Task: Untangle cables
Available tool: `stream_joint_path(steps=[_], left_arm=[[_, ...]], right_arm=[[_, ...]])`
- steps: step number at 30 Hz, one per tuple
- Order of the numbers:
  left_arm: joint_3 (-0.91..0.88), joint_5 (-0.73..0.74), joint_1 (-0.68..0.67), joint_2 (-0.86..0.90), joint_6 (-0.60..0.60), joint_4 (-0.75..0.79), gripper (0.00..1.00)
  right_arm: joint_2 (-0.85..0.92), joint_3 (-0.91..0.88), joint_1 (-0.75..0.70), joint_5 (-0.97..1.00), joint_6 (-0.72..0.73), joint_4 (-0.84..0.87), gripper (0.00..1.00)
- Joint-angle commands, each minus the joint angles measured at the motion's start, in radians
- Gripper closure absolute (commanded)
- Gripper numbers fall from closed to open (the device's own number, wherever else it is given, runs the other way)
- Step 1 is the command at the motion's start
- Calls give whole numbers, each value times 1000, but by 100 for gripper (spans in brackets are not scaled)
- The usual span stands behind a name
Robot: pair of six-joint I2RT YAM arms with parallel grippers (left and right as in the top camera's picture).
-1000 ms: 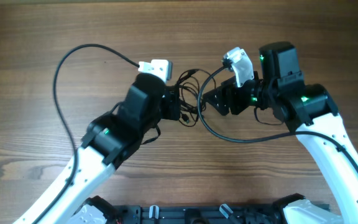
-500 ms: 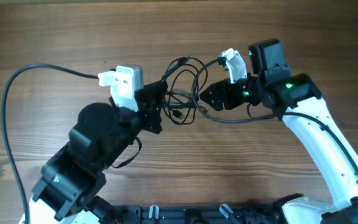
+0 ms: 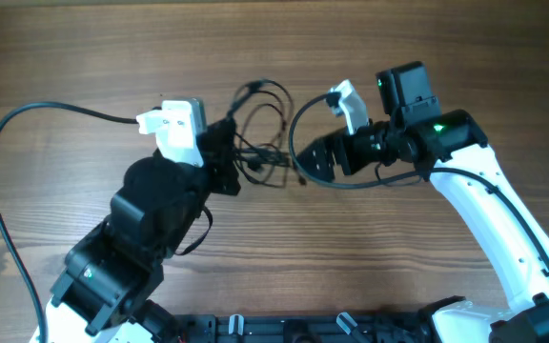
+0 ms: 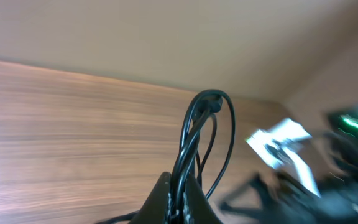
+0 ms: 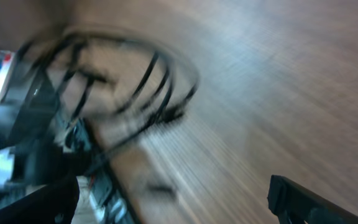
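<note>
Overhead: left tool [image 3: 229, 160] pinches the cables [image 3: 261, 126]; right tool [image 3: 305, 162], spread beside them, might snag loops, tightening the tangle.

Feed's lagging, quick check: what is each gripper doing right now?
Left gripper: closed on the cables.
Right gripper: open, holding nothing.

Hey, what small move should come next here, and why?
Probably ease the right gripper into the cables and close on one loop: its jaws stand open beside them, while the left gripper is shut on the bunch.
</note>
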Motion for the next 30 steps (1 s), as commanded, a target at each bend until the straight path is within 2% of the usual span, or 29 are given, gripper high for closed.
stream_joint_path(steps=[1, 8, 13, 14, 17, 18, 19, 22, 25, 28, 30], left_arm=[[19, -251, 2, 15, -58, 3, 96], [19, -341, 3, 16, -266, 26, 96], [19, -341, 3, 16, -415, 77, 96], [19, -341, 3, 16, -454, 81, 94], [19, -336, 3, 14, -574, 82, 71], [19, -330, 3, 14, -616, 82, 69], [19, -322, 3, 13, -642, 82, 72], [19, -297, 3, 6, -694, 82, 74], [19, -281, 3, 0, -718, 92, 74], [19, -281, 3, -2, -710, 76, 59], [19, -282, 3, -2, -665, 36, 55]], right_arm=[[11, 19, 3, -98, -158, -42, 0], [11, 19, 22, -99, -160, -44, 0], [11, 19, 123, -101, -172, 60, 0], [11, 19, 137, -98, -172, 83, 0], [11, 19, 181, -73, -139, 187, 0], [11, 19, 191, -49, -108, 222, 0], [11, 19, 199, -27, -82, 253, 0], [11, 19, 209, 15, -37, 325, 2], [11, 19, 209, 17, -34, 359, 15], [11, 19, 209, 35, -34, 343, 17], [11, 19, 209, 123, -20, 304, 19]])
